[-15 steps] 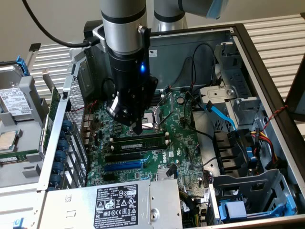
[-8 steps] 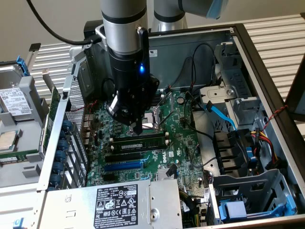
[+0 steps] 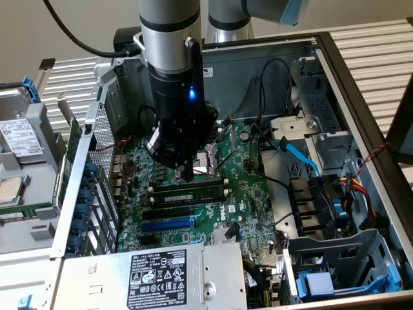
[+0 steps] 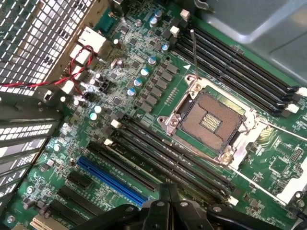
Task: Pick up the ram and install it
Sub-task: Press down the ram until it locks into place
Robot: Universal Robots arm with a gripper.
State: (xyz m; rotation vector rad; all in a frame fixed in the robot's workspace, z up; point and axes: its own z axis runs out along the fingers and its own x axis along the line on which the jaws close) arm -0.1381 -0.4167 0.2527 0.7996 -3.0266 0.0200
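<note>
Exterior view: fingers together, the black gripper [image 3: 186,173] is seen just above the long green ram stick [image 3: 187,192], seated in one black slot at frame centre; one blue slot [image 3: 166,225] lies below.

motherboard [image 4: 144,72]: matt green board | CPU socket [image 4: 211,120]: bright polished metal frame at the motherboard's middle | memory slots [image 4: 163,153]: matt black plastic beside the socket | blue expansion slot [image 4: 110,179]: glossy plastic | ram [image 3: 187,192]: green board, dark chips | gripper [image 4: 169,206]: smooth black plastic
</note>
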